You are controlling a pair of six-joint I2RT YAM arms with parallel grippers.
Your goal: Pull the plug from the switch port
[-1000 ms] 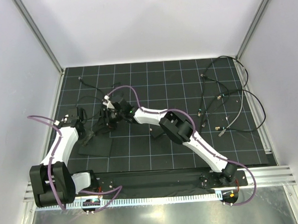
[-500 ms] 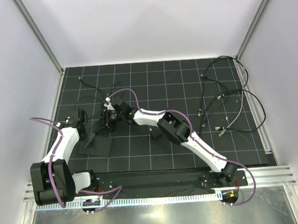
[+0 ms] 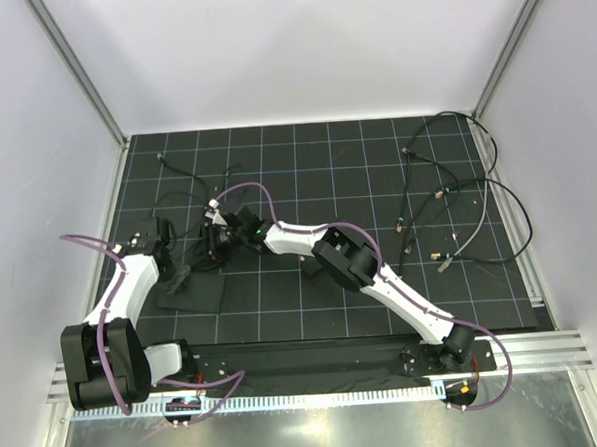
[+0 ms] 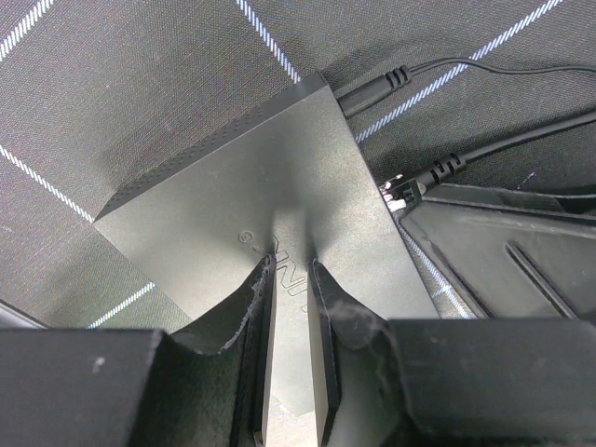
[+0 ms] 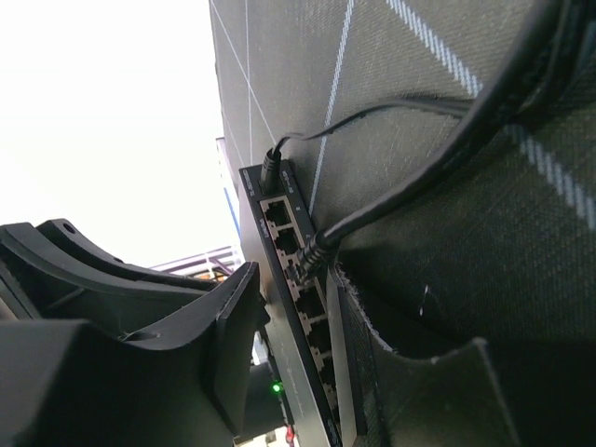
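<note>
Left hand (image 4: pixel 289 279): nearly closed, over the switch's flat top.
Right hand (image 5: pixel 296 279): astride the plug (image 5: pixel 315 250) at its fingertips — we cannot tell whether it grips.

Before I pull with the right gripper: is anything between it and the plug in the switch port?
Nothing visible. The plug sits in the switch port, at the tips of the right gripper. Its cable leads away from them; the round power plug sits apart, at the row's end.

switch (image 4: pixel 251 177): matte black plastic, smooth top, tiny dimples along the 10 o'clock edge
mat (image 4: pixel 121 84): dark woven cloth, kinda rough
cable (image 5: pixel 507 70): black, rubbery, slight sheen
</note>
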